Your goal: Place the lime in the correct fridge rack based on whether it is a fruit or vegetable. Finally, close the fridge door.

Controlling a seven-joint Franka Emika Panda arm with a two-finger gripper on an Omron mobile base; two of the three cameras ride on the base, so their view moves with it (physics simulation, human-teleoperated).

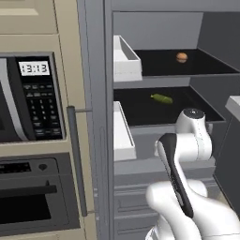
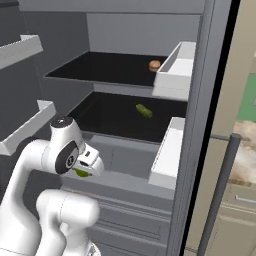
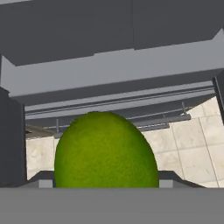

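Lime (image 3: 105, 151) is sitting between the pincer (image 2: 85, 170) tips, pincer closed on it; in the right base view a sliver of green is showing under the white hand, low in front of the open fridge (image 2: 125, 35), below the lower rack's (image 2: 115, 117) front edge. Hand view is looking past the lime at grey drawer fronts and tiled floor (image 3: 197, 144). Long olive-green item (image 1: 161, 98) is lying mid lower rack. Round orange-brown item (image 1: 182, 57) is sitting toward the back of the upper rack (image 1: 206, 63). White door bins (image 1: 124, 58) are hanging on the open door. Microwave (image 1: 28, 98) is sitting in the cabinet wall left of the fridge.
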